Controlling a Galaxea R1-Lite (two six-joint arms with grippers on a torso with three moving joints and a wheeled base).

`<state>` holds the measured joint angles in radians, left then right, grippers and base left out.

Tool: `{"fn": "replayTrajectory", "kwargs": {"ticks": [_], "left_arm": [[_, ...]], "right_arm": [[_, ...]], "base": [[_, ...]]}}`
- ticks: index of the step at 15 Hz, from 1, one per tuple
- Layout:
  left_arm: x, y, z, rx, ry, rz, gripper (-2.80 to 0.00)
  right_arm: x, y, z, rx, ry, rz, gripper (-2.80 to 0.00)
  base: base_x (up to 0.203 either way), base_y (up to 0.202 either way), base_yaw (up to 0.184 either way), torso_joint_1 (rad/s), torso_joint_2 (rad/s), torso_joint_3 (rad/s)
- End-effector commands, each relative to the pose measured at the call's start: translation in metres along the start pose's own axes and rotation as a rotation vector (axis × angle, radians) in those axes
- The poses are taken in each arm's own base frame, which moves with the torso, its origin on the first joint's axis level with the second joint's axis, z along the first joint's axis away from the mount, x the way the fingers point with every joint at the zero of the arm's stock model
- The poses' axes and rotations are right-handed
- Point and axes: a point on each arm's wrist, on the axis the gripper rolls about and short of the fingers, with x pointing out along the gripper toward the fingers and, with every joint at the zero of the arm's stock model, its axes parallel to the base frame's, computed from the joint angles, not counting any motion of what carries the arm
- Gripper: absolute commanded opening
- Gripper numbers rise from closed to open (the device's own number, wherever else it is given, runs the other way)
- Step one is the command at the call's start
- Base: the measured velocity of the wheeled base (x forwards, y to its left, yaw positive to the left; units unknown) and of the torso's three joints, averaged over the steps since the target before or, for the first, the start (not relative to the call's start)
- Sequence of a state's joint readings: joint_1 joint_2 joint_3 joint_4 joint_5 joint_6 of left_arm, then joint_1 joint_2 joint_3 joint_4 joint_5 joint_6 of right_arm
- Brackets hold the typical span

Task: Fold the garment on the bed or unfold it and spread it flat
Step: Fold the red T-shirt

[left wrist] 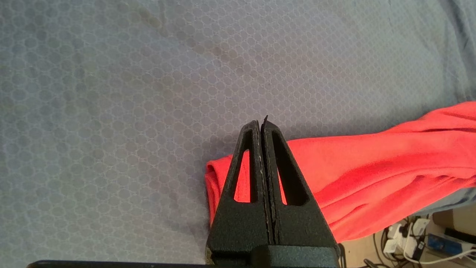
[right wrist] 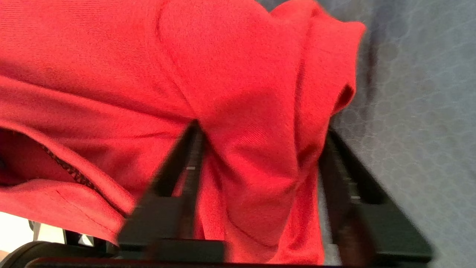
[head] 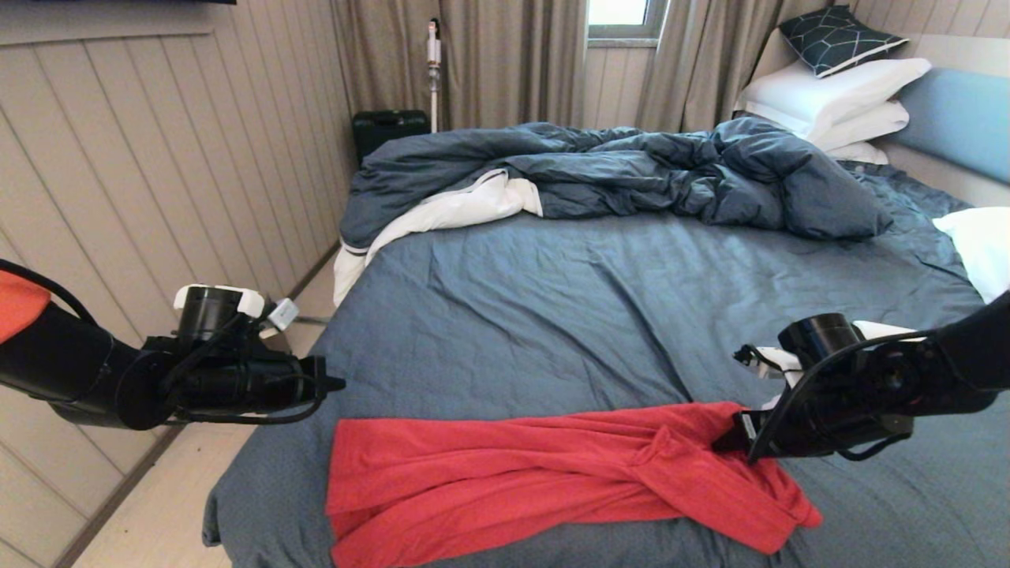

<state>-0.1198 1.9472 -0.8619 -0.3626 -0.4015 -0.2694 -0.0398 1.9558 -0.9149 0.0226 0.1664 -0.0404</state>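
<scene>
The red T-shirt (head: 552,481) lies bunched in a long band across the near edge of the bed (head: 600,300), at about 6 o'clock in the head view; its print does not show. The right gripper (right wrist: 260,149) is at the shirt's 3 o'clock end; its fingers (right wrist: 186,163) stand apart with a fold of red cloth between them. The left gripper (left wrist: 262,126) hangs at 9 o'clock over the sheet beside the shirt's other end, fingers pressed together, holding nothing. A dark blue duvet (head: 631,173) lies rumpled at 12 o'clock.
</scene>
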Motion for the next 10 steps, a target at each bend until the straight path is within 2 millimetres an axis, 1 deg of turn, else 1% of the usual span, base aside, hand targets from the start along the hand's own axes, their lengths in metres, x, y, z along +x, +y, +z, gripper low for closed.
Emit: {"fn": "replayTrajectory", "kwargs": {"ticks": [1,3,5,7,10], "left_arm": [[0.001,0.0,0.0,-0.002,0.0,-0.002,-2.8],[0.0,0.0,0.0,-0.003,-0.001,-0.002,-2.8],[0.001,0.0,0.0,-0.004,0.0,-0.002,-2.8],[0.0,0.001,0.0,-0.004,-0.002,-0.001,-2.8],[-0.001,0.001,0.001,-0.007,-0.004,-0.001,-2.8]], "right_arm": [[0.006,-0.001,-0.001,0.0,0.019,0.002,-2.8],[0.007,-0.002,0.002,-0.002,0.011,-0.001,-2.8],[0.003,-0.004,0.01,0.0,-0.017,-0.006,-2.8],[0.0,-0.01,0.014,0.01,-0.037,-0.018,-2.8],[-0.006,-0.031,0.022,0.043,-0.075,-0.053,-2.8]], "base": [[0.0,0.0,0.0,0.0,0.0,0.0],[0.0,0.0,0.0,0.0,0.0,0.0],[0.0,0.0,0.0,0.0,0.0,0.0],[0.0,0.0,0.0,0.0,0.0,0.0],[0.0,0.0,0.0,0.0,0.0,0.0]]}}
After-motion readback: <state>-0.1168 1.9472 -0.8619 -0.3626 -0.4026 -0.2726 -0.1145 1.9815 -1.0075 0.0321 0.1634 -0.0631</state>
